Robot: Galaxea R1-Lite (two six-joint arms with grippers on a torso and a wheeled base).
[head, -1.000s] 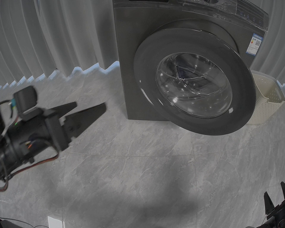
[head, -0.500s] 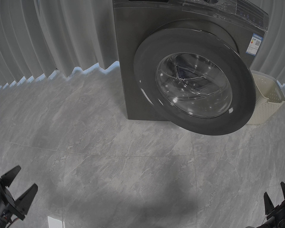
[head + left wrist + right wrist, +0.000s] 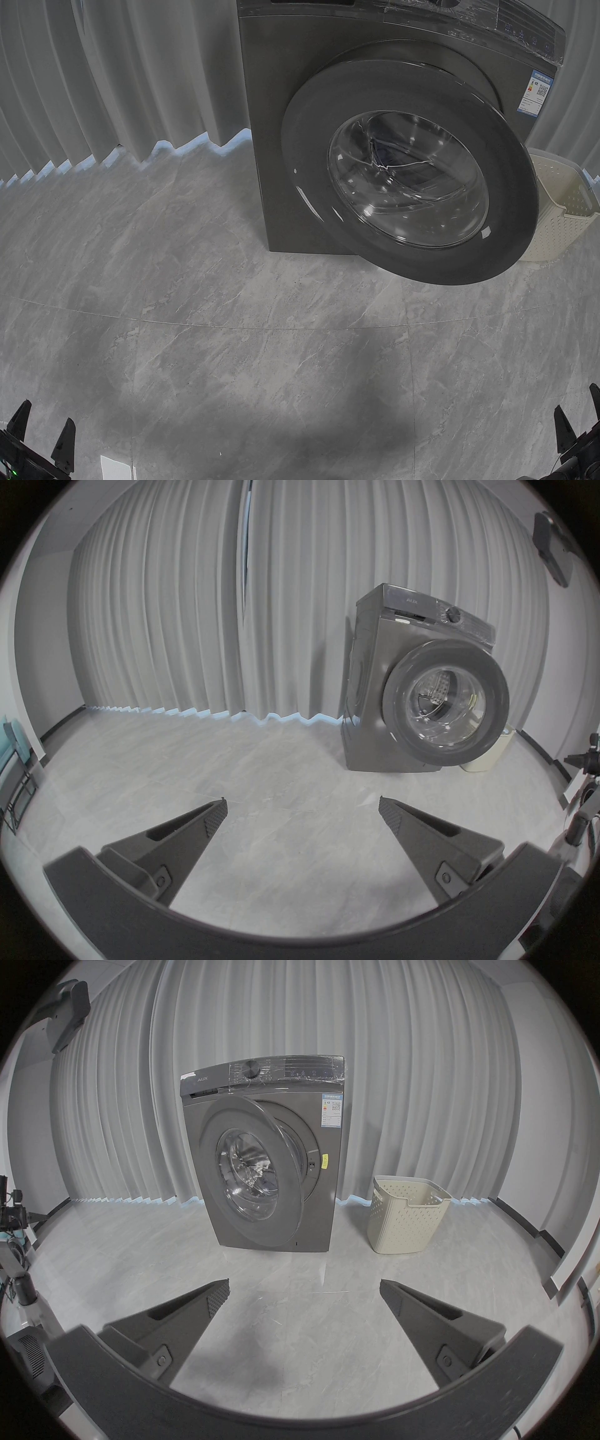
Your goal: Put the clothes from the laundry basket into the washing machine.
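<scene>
A dark grey washing machine [image 3: 281,94] [image 3: 375,686] [image 3: 319,1166] stands against the curtain, its round glass door [image 3: 409,175] [image 3: 250,1172] swung partly open. A cream perforated laundry basket [image 3: 565,206] [image 3: 406,1213] sits on the floor to the machine's right; no clothes show in it. My left gripper [image 3: 41,428] [image 3: 303,808] hangs low at the head view's bottom left corner, open and empty. My right gripper [image 3: 578,412] [image 3: 304,1290] is low at the bottom right corner, also open and empty. Both are far from the machine and basket.
Grey marble-look floor tiles [image 3: 281,350] stretch between me and the machine. Pleated grey curtains [image 3: 125,75] line the back wall. A small white object [image 3: 115,467] lies on the floor near the bottom left.
My left arm has dropped from mid-height at the left, where it pointed toward the machine, down to the bottom left corner. The right gripper, door and basket have not moved.
</scene>
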